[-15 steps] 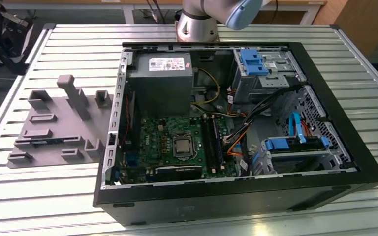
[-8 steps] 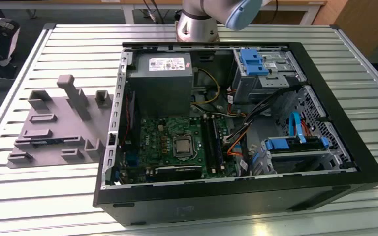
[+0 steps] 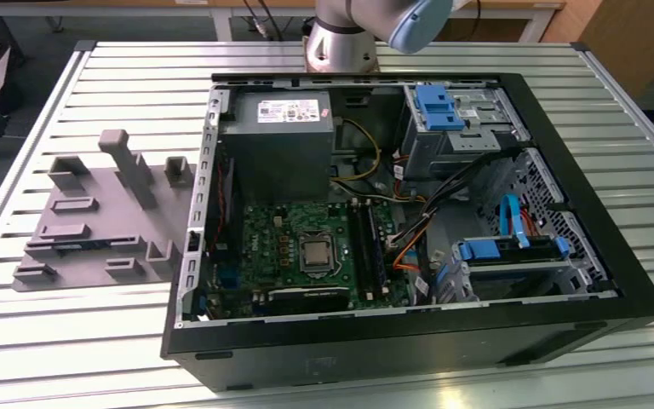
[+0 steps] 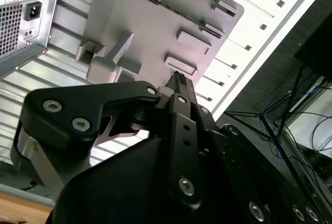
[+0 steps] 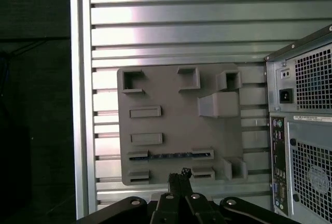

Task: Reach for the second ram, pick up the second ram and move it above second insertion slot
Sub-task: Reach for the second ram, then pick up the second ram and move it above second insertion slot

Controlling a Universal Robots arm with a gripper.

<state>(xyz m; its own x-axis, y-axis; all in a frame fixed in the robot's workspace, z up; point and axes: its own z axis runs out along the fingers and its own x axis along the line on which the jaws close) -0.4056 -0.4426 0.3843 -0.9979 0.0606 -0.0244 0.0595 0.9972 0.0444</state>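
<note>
Gripper (image 5: 179, 175) is hanging over the slatted table (image 3: 77, 341), pointing down at the grey fixture tray (image 3: 100, 192).

Going left to right across the exterior view:
- The tray is sitting at the exterior view's left.
- The ram (image 3: 64, 245) is lying on the tray, standing on its long edge between two small holder blocks.
- In the first wrist view the ram (image 5: 168, 156) is showing as a thin dark strip.
- The open PC case (image 3: 418, 341) is lying on its side to the right of the tray.
- The motherboard (image 3: 293, 230) is facing up inside the case, and the memory slots (image 3: 370, 243) are running beside the processor socket.
- I cannot tell whether one slot is already filled.
- The arm (image 3: 344, 34) is rising from behind the case.

The ram is looking light, thin and rigid. It is likely fragile along the contact edge and the chips, and a bit slick on its flat faces. I am judging that the best hold is across the two flat faces near mid-length, pinching the upper edge clear of both blocks and keeping it level.

In both wrist views the gripper (image 4: 179, 77) is showing its two fingers pressed together at the tips, with nothing between them. It is staying clear of the ram, and nothing is being touched or carried.
</note>
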